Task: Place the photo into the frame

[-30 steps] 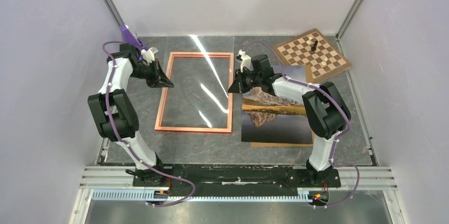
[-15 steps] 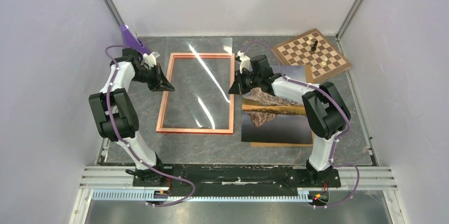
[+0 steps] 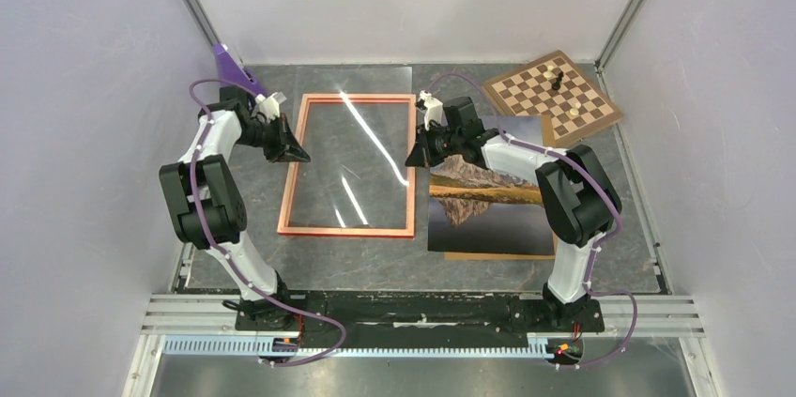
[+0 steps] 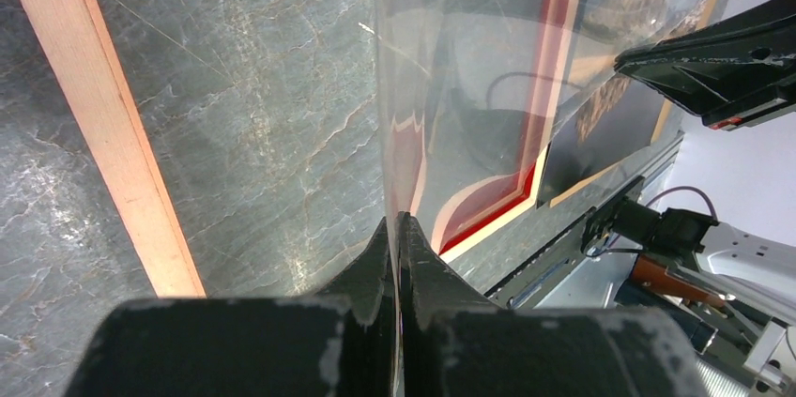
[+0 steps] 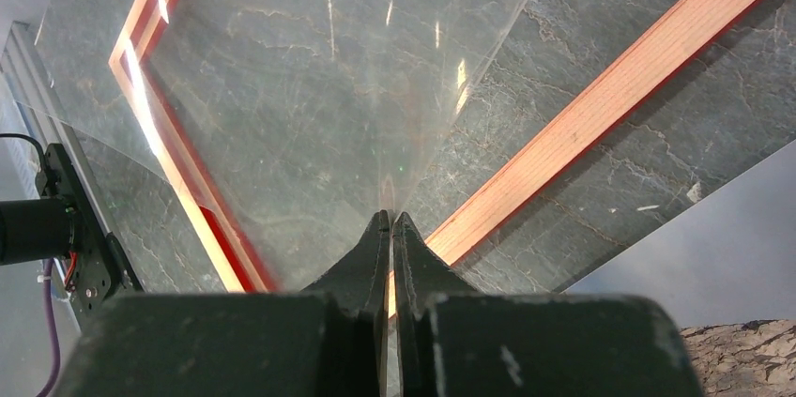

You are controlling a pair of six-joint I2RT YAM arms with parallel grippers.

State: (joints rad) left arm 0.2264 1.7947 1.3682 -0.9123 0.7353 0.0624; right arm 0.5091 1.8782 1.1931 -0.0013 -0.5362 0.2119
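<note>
Clear sheet (image 3: 361,134) over frame (image 3: 345,230), edges pinched by left gripper (image 3: 303,155), right gripper (image 3: 410,160).

Grey marbled tabletop (image 3: 375,266) under orange-red frame (image 3: 347,230), brown chessboard (image 3: 535,101) and brown backing board (image 3: 497,255)

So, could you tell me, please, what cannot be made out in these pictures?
- Photo: top view, far end hidden by the right arm.
- Brown board under it: top view, only a near strip and a strip at the far right show; the photo covers the rest.
- Clear sheet, pinched by left gripper and right gripper: near edge lost in glare, top view.
- Chess pieces: top view, too small to name.
</note>
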